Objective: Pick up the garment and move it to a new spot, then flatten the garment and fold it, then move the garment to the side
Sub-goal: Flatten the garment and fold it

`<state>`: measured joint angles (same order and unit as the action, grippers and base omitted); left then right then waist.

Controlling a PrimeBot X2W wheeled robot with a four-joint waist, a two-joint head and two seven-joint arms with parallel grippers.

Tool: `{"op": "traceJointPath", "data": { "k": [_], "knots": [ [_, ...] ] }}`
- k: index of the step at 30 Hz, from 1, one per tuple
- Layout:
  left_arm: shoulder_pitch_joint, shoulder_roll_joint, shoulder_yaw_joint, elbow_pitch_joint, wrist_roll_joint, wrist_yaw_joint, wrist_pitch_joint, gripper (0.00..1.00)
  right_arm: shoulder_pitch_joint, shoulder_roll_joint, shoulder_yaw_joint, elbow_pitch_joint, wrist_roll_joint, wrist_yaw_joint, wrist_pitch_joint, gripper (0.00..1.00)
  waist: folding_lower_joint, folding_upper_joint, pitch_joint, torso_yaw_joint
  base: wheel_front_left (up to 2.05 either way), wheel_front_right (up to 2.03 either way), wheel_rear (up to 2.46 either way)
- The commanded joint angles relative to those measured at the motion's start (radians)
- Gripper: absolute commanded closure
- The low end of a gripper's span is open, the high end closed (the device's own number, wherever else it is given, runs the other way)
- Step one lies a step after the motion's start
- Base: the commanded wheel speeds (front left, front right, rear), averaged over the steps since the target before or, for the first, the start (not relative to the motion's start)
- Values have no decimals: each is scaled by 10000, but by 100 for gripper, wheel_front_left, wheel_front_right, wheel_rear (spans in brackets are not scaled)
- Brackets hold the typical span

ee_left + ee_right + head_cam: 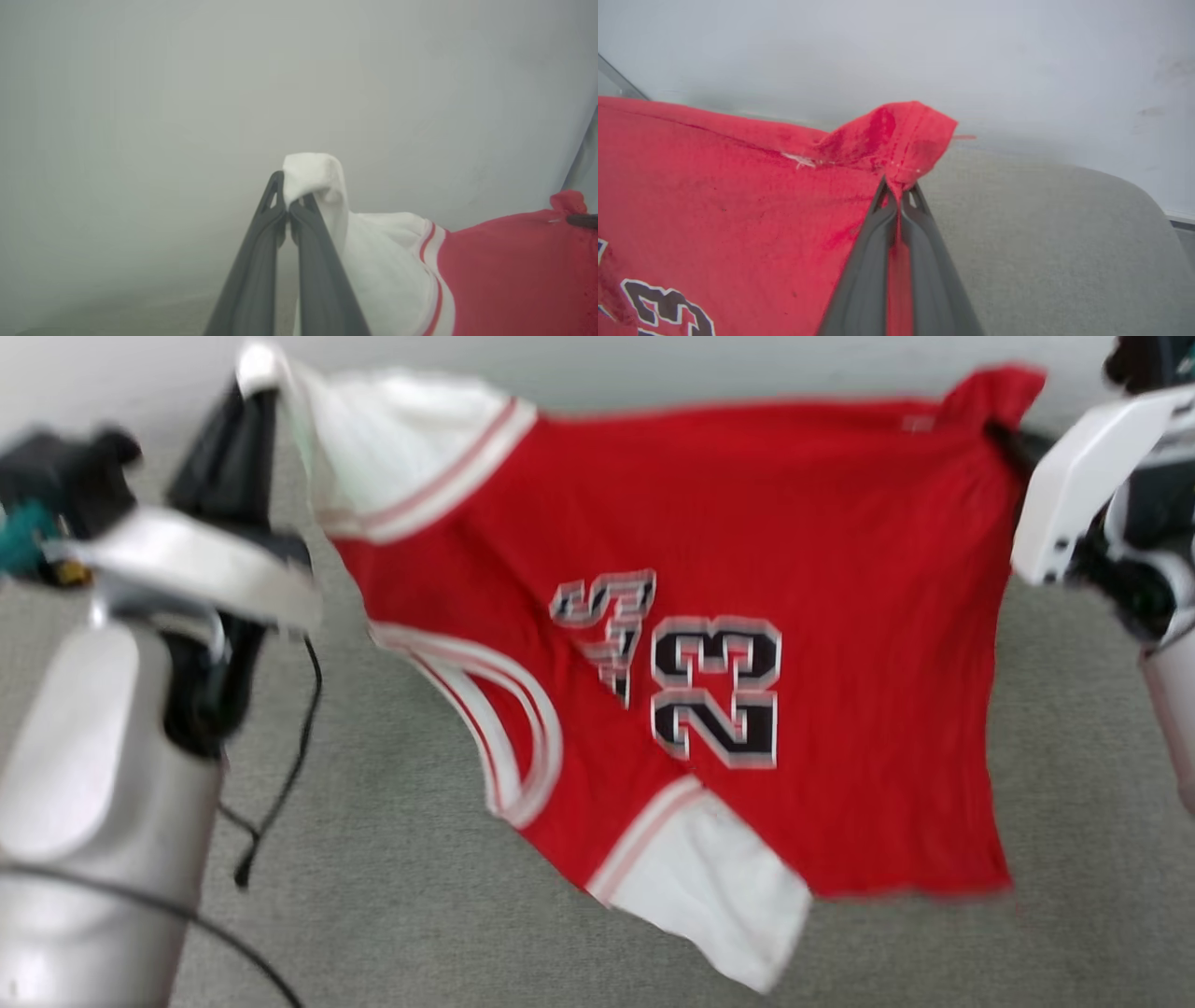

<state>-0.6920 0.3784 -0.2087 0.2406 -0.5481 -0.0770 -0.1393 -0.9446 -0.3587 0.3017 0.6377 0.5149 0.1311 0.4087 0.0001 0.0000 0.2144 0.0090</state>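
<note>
The garment [840,569] hangs spread between the two arms above a grey carpeted surface [373,915], its number side toward the head camera. Left gripper [289,207]: fingers pressed together on the tip of one white sleeve [317,177], with only a small fold of cloth past the tips. Right gripper [899,196]: fingers closed on a red hem corner [906,130], a strip of cloth running down between them. The top edge is drawn fairly taut from one pinch to the other. The rest droops, and the second sleeve [719,887] hangs lowest. The head view is blurred, so whether that low sleeve touches the surface cannot be told; it is probably just clear. Risks, judged from here: the left hold is thin and sits at the sleeve end, so a hard pull apart or a quick swing could draw the cloth out and drop that side. The hold points are unmatched, a sleeve on one side and a hem corner on the other, so the garment would likely land skewed and need much flattening. The hanging sleeve and the neck trim [523,728] could tuck under the body when lowered. A loose black cable [299,747] near the left arm could catch the cloth.
</note>
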Motion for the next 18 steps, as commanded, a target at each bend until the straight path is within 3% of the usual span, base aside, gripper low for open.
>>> {"op": "traceJointPath", "data": {
  "k": [1,11,18],
  "knots": [
    [-266,9,27,119,-7,-32,-14,100,-227,36,-86,69,-69,-7,-145,100,-1,0,-46,-105,0,0,0],
    [-4754,219,-21,3048,295,-257,-124,100,-3074,620,-1497,1113,-1625,-8,-2003,100,-1,0,634,-517,0,0,0],
    [-7536,621,-181,4156,613,-386,-208,100,-5294,707,-2102,1304,-2434,-11,-2443,100,-1,0,1585,-637,0,0,0]
  ]
}}
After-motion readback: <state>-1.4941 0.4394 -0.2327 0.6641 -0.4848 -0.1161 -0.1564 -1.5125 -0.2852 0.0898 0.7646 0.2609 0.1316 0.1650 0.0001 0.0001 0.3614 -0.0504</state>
